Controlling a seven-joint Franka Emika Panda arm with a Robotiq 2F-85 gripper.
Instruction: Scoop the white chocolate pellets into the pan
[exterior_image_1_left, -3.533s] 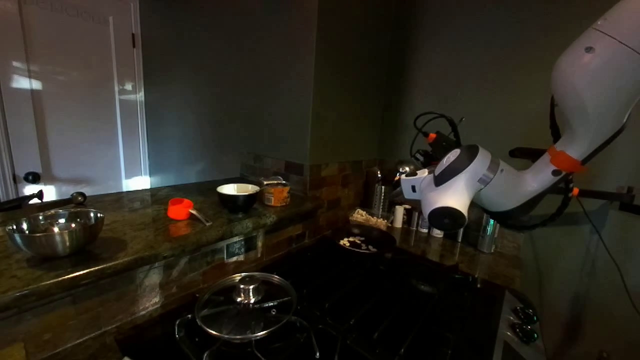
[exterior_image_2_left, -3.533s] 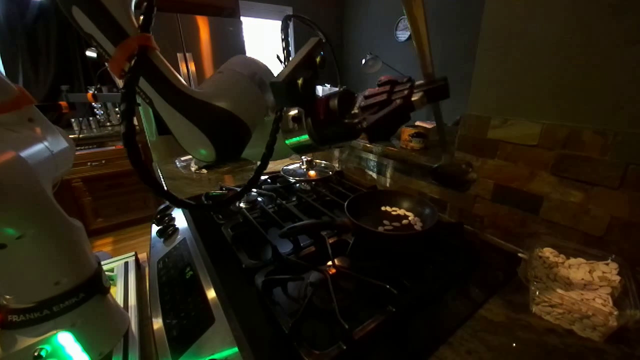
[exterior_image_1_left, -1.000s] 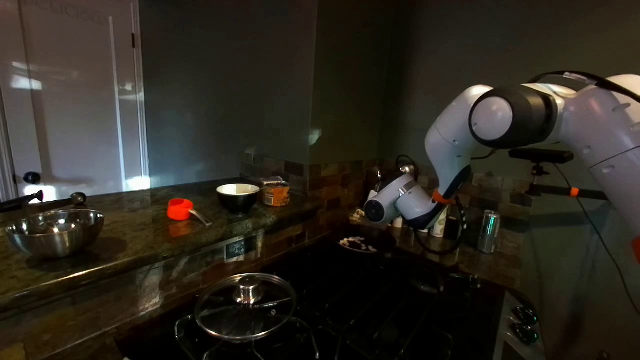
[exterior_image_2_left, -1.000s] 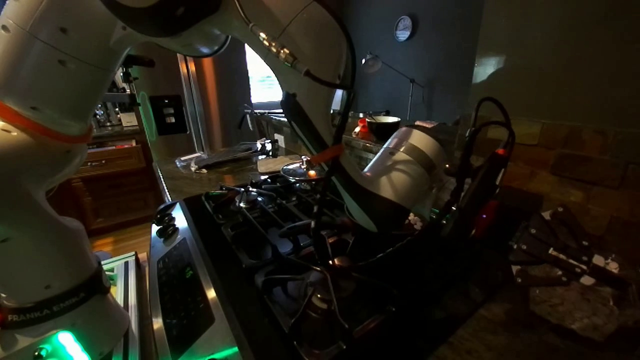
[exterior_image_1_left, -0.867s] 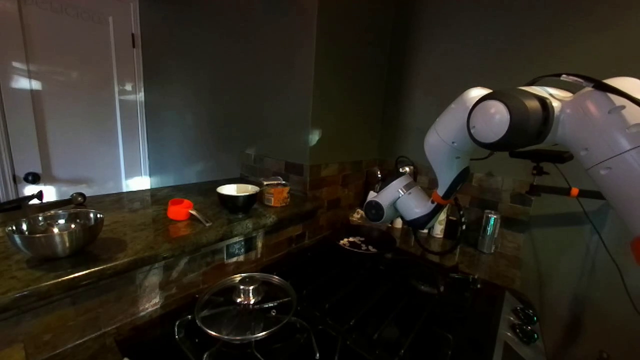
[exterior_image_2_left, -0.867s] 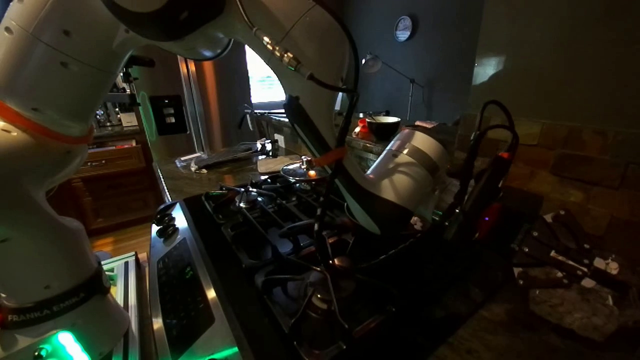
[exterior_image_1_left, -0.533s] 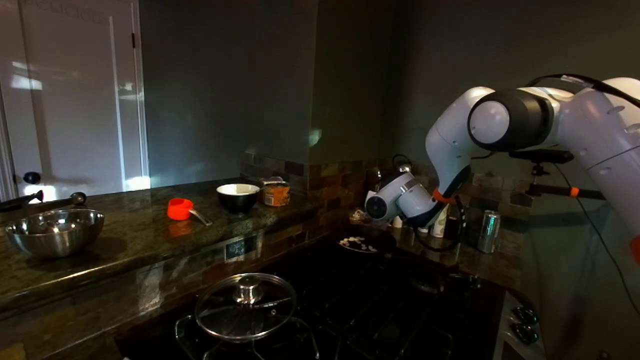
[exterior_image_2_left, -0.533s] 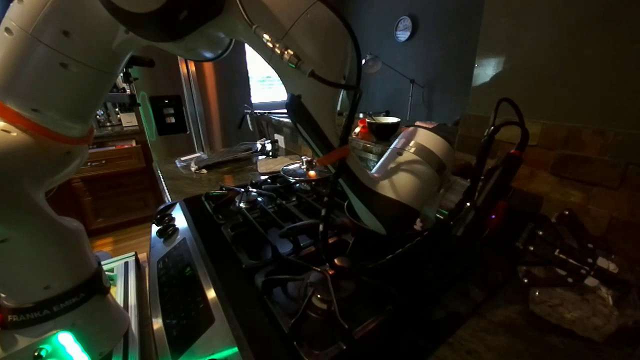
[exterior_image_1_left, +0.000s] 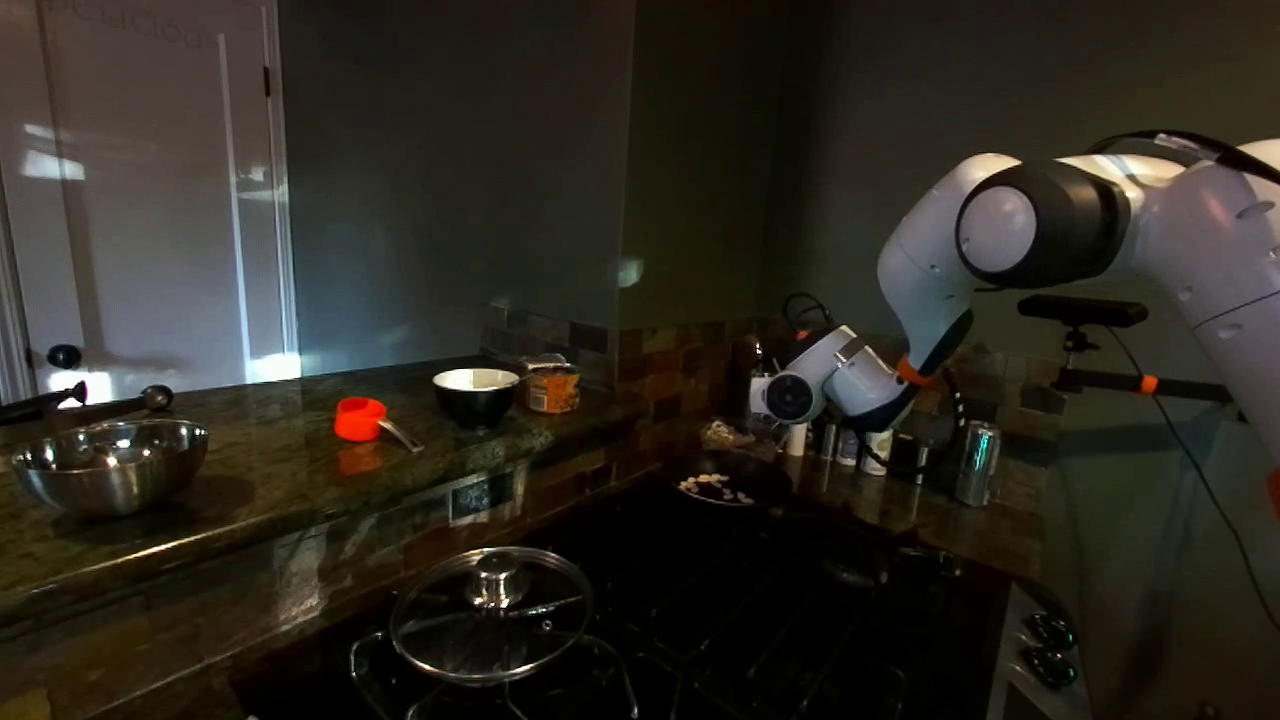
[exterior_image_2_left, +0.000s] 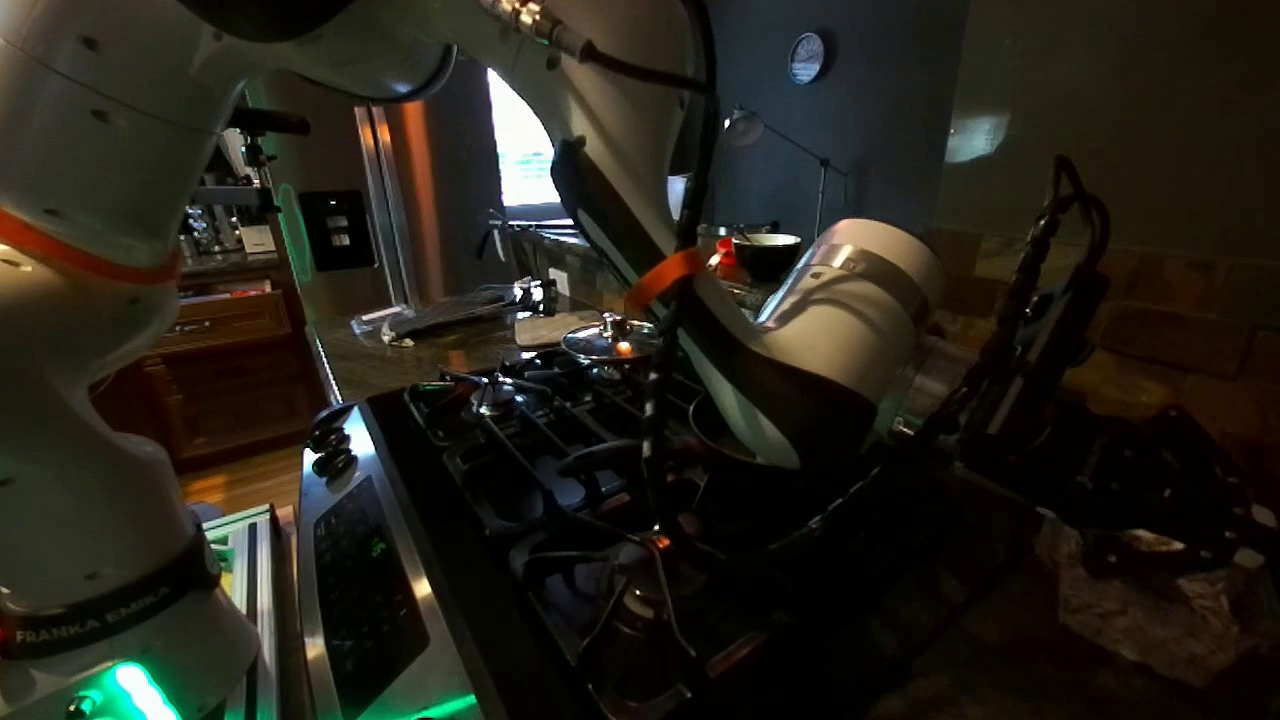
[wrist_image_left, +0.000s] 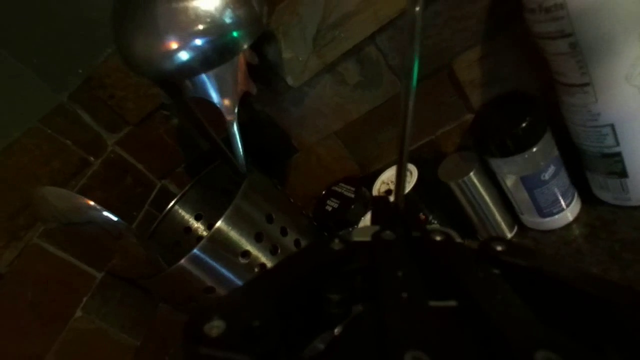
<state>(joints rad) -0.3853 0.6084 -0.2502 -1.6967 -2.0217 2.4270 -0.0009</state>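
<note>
Dark, round and shallow, the pan sits on the stove surface in an exterior view, white pellets scattered thinly across its base. In the wrist view the jaws grip a slim metal rod.

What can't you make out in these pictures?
Thin rod, wrist view: lower end hidden behind the gripper, top cut off by the upper edge.
Pan, in an exterior view: the arm hides most of its inside.
White pellets, in an exterior view: too small to count surely.
Plastic tub, in an exterior view: contents dim, partly behind the gripper.
Blue-labelled jar, wrist view: small print blurred.
</note>
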